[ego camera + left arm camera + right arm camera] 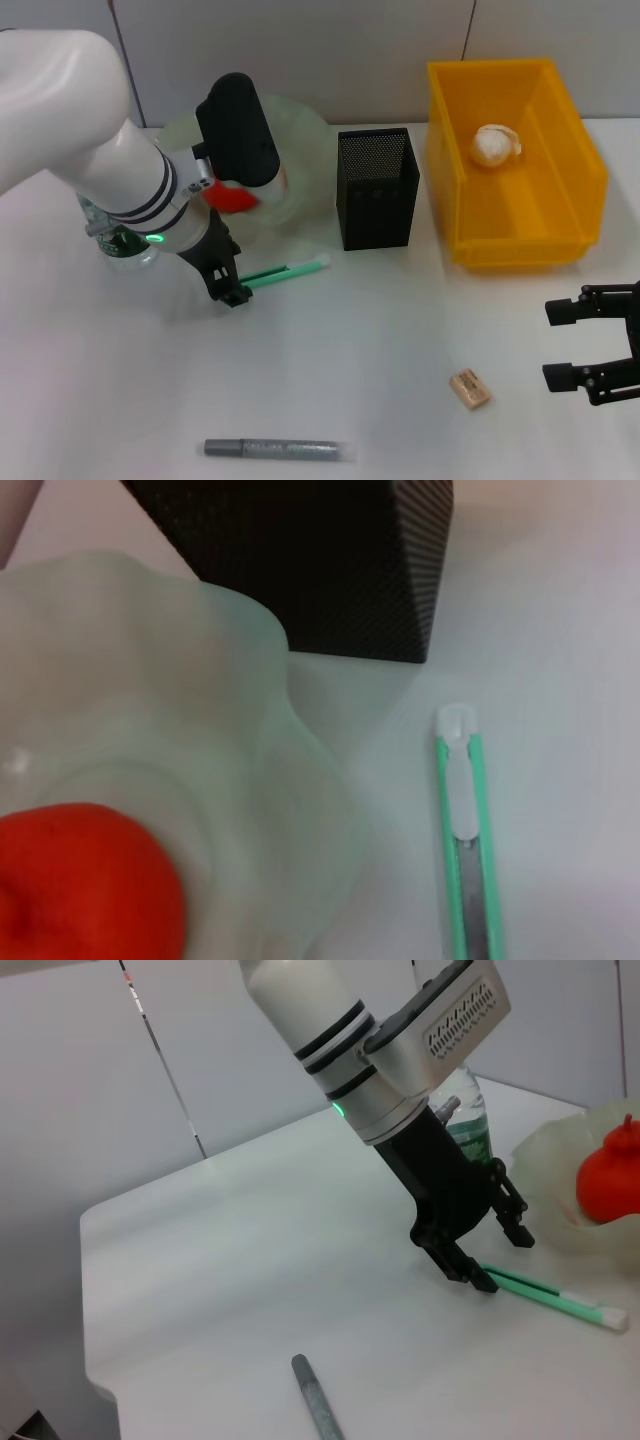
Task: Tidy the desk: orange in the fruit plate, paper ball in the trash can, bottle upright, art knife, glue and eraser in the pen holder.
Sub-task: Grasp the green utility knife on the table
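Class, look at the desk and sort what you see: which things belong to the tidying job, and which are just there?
Belong to the job:
orange in fruit plate
paper ball in yellow trash can
bottle
art knife, at the left gripper
glue
eraser
pen holder

Just there:
table
right gripper, open, idle at the right edge

Left arm [90,130]: glossy white shell w/ three black rings at wrist, small green LED just behind the black fingers [470,1265], black camera housing above. Right gripper [597,345]: matte black, angular, blocky fingers [563,377].
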You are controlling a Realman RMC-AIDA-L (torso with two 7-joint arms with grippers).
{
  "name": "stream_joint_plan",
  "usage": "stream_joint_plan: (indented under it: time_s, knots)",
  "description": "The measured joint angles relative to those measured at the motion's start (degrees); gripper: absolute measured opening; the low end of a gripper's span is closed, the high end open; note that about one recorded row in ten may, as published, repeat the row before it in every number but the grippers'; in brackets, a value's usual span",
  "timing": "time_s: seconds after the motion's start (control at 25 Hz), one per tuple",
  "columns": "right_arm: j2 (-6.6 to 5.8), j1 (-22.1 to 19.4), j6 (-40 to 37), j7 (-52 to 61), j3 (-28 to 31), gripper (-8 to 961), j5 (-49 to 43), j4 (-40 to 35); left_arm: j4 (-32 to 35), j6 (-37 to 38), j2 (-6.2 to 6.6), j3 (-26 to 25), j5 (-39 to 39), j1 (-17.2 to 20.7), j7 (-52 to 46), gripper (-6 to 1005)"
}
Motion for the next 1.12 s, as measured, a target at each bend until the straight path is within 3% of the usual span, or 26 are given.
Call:
stream_joint_plan:
  time_s: [0.72, 0.92, 1.12]
  knots:
    - [0.00, 0.09, 0.21, 0.00, 0.00, 750, -0.12, 0.52, -0.56, -0.19, 0.00, 0.38, -0.01, -0.05, 0.03, 564]
    - [0.00, 0.09, 0.41, 0.00, 0.00, 749, -0.12, 0.52, -0.56, -0.16, 0.00, 0.38, 0.00, -0.05, 0.03, 483]
    - [0.00, 0.09, 0.44, 0.00, 0.00, 748, -0.12, 0.52, -0.56, 0.19, 0.00, 1.16, -0.01, -0.24, 0.02, 482]
